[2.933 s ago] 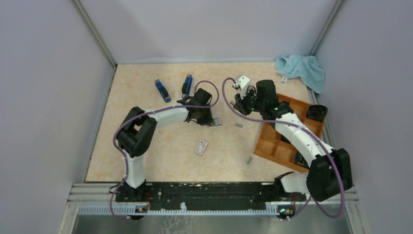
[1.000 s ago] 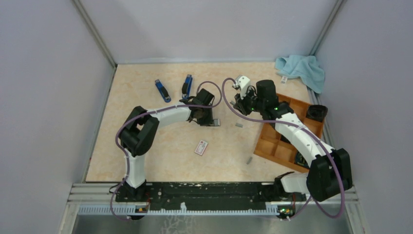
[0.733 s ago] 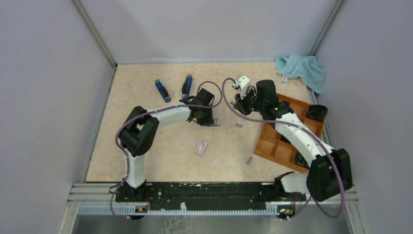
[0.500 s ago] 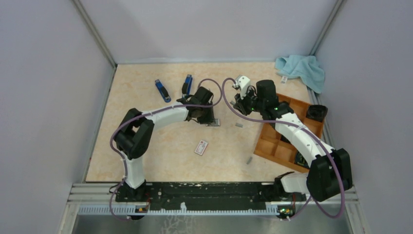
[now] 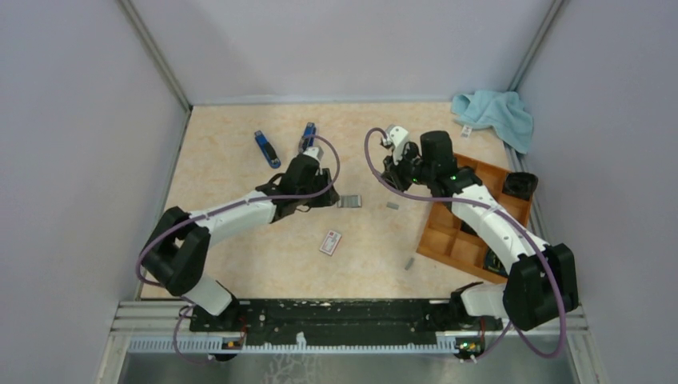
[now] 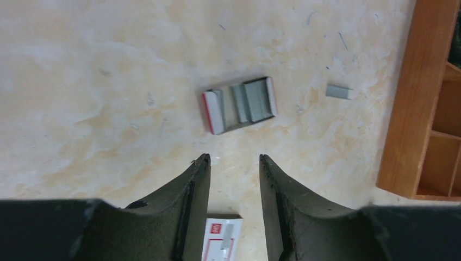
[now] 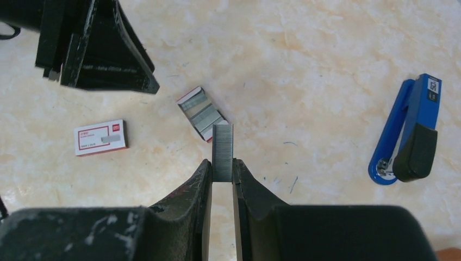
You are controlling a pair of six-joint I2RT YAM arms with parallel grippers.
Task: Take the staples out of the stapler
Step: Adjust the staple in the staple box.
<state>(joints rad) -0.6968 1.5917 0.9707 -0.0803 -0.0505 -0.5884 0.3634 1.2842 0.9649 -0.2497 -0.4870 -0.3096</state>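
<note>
Right end effector [image 7: 221, 163] is pinched close on a strip of staples [image 7: 222, 142], and the strip pokes out past the fingertips. The blue stapler [image 7: 407, 130] lies well apart on the table [image 7: 304, 65]. Left end effector [image 6: 234, 159] stands partway open with nothing in it (clear gap between the jaws), just short of an open staple tray [image 6: 239, 103] with more strips inside. A loose strip [image 6: 338, 91] lies between that tray and the wooden organizer [image 6: 413, 109].
</note>
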